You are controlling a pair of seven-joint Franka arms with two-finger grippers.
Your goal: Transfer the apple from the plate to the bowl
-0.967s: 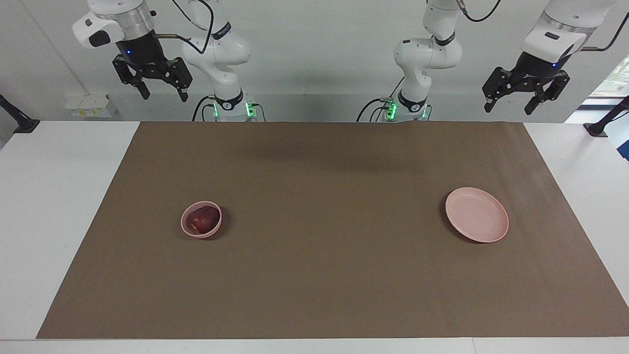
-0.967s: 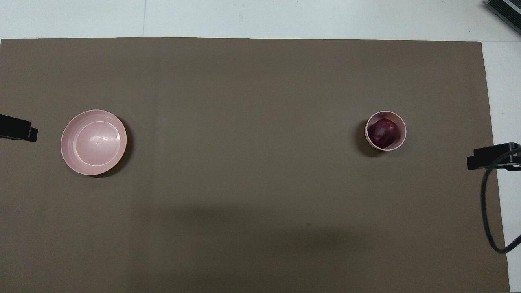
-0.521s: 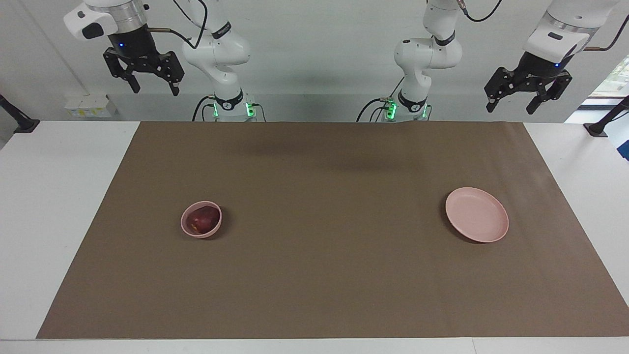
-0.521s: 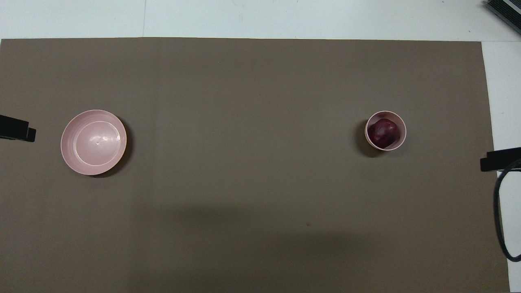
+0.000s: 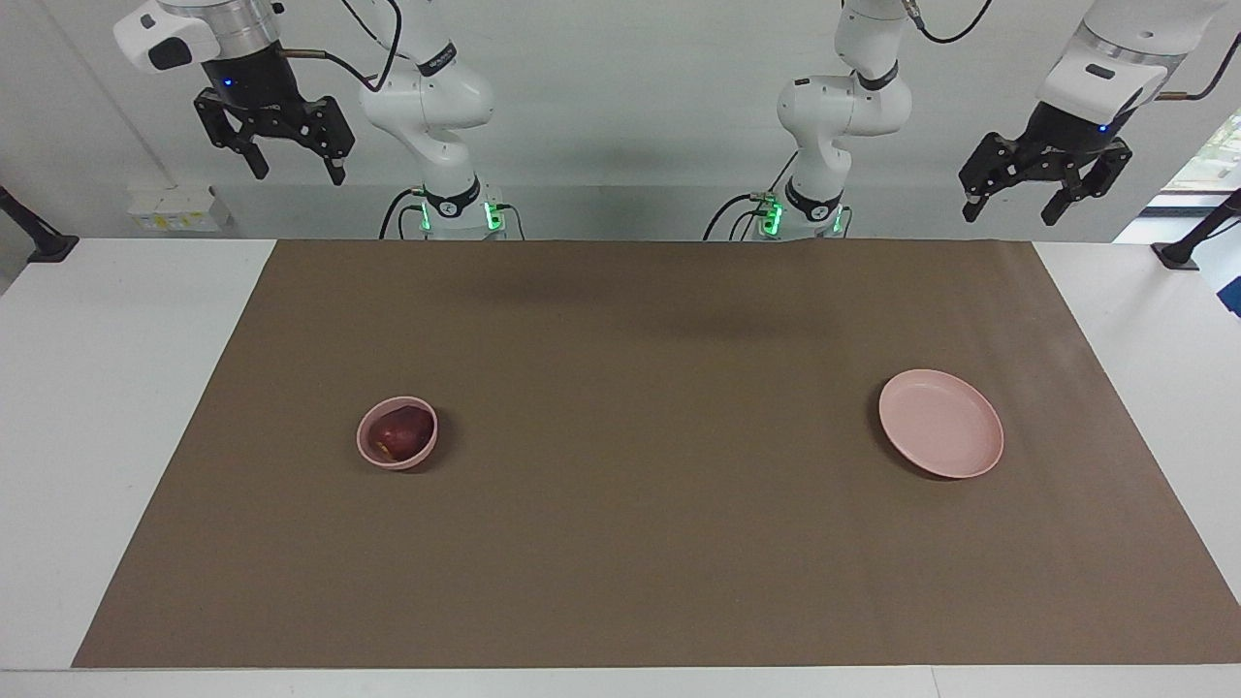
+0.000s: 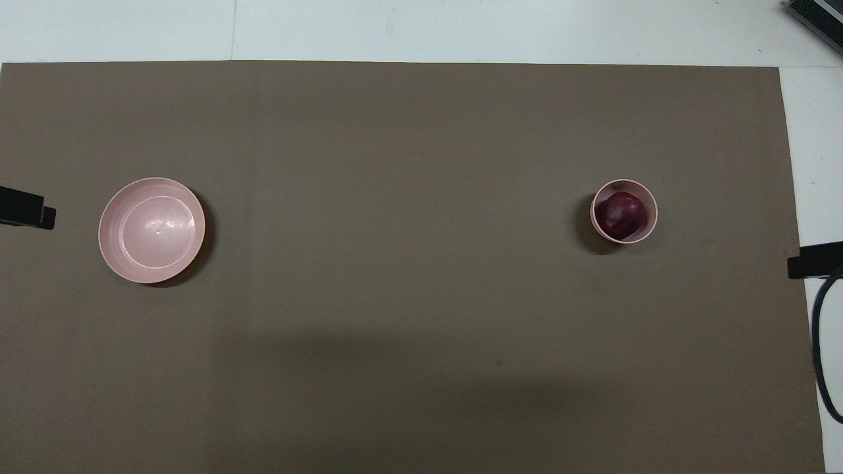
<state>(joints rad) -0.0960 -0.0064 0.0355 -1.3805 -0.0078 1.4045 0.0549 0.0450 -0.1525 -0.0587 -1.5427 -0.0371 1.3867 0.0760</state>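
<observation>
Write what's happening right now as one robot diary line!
apple: in bowl | plate: bare | left gripper: open, raised, holds nothing | right gripper: open, raised, holds nothing

Two white jointed arms with rounded housings, silver wrist collars and black cables; green lights glow at each base. Black two-finger left gripper [image 5: 1014, 196] and right gripper [image 5: 297, 161] show blue indicator lights.

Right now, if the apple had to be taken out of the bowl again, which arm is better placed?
Probably the right arm. The apple sits in the bowl toward its end, and the right gripper hangs open there; the left gripper hangs nearer the plate.
</observation>
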